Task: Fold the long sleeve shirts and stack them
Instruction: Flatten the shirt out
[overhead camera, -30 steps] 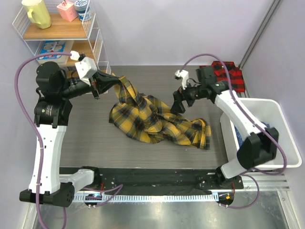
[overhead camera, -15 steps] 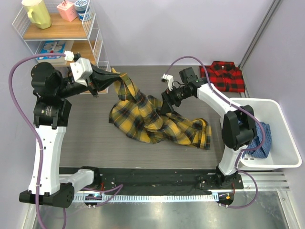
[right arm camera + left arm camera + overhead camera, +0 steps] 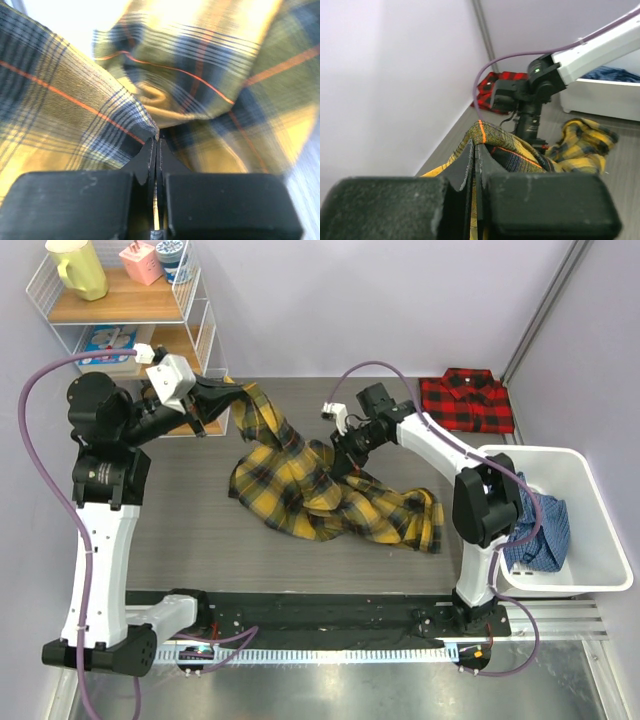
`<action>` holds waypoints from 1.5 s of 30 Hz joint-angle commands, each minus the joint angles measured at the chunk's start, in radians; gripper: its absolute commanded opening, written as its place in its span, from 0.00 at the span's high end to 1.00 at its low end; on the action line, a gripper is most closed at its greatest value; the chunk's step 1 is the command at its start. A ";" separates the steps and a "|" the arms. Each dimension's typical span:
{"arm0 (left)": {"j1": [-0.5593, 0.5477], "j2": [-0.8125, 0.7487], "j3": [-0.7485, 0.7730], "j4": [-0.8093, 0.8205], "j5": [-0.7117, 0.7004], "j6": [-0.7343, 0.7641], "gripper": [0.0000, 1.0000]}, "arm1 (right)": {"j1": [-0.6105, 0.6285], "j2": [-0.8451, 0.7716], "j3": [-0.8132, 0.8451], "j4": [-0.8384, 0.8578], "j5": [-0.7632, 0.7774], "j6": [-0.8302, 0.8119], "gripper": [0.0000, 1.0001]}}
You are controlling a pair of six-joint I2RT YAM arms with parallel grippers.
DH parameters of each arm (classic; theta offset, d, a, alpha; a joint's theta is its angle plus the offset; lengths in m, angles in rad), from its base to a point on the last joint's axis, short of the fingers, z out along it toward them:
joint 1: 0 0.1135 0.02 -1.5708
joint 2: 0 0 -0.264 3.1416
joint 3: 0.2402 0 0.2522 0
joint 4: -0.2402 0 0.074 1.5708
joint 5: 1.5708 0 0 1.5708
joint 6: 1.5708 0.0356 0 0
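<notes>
At the far left of the table [image 3: 180, 530], the left arm [image 3: 95, 530] stood upright from its base with the elbow high and the forearm reaching to the right, so that the left gripper [image 3: 232, 398] was held clear of the surface. Its fingers [image 3: 460, 172] were pressed together on a fold of the yellow plaid shirt [image 3: 330, 495], and that edge of the garment hung raised from the gripper down to the table. The right arm [image 3: 440, 445] rose from its base at the near right, bent at the elbow beside the bin, and stretched leftward and away across the table. The right gripper [image 3: 340, 455] pointed down into the upper middle of the same shirt. In the right wrist view its fingers [image 3: 145, 160] were together, with a ridge of yellow plaid caught at their tips. The rest of the yellow plaid shirt lay crumpled and unfolded on the middle of the table, one end trailing toward the near right. The red-and-black shirt [image 3: 465, 400] lay folded flat at the far right corner, well apart from both grippers. A white bin [image 3: 540, 450] stood at the right edge of the table and held a blue garment [image 3: 540, 530], bunched against its left wall and partly hidden by the right arm. A wire shelf [image 3: 120, 305] stood at the far left corner, with a yellow mug [image 3: 78, 267], a pink carton [image 3: 141, 262] and a cup [image 3: 173, 258] on its upper board.
</notes>
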 commanded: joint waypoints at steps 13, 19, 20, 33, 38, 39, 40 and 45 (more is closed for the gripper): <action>-0.360 0.116 -0.141 0.224 0.313 -0.357 0.94 | -0.353 -0.179 0.284 0.082 0.132 0.292 0.99; -0.470 0.211 -0.108 -0.487 0.026 0.284 0.30 | -0.384 -0.414 0.089 0.082 0.155 0.269 0.99; -0.387 0.225 -0.123 -0.507 -0.012 0.304 0.27 | -0.387 -0.449 0.055 0.082 0.161 0.261 0.99; -0.182 0.651 -0.192 -0.677 -0.496 0.621 0.49 | -0.396 -0.725 -0.161 0.057 0.267 0.206 0.99; -0.180 0.658 -0.377 -0.647 -0.655 0.658 0.61 | -0.405 -0.777 -0.186 -0.027 0.326 0.146 0.99; -0.180 0.636 -0.417 -0.651 -0.689 0.666 0.63 | -0.405 -0.796 -0.199 -0.041 0.347 0.128 0.99; -0.180 0.615 -0.459 -0.673 -0.701 0.690 0.65 | -0.408 -0.803 -0.210 -0.055 0.359 0.115 0.99; -0.179 0.360 -0.689 -0.820 -0.682 0.743 0.69 | -0.411 -0.845 -0.340 -0.110 0.382 0.046 0.99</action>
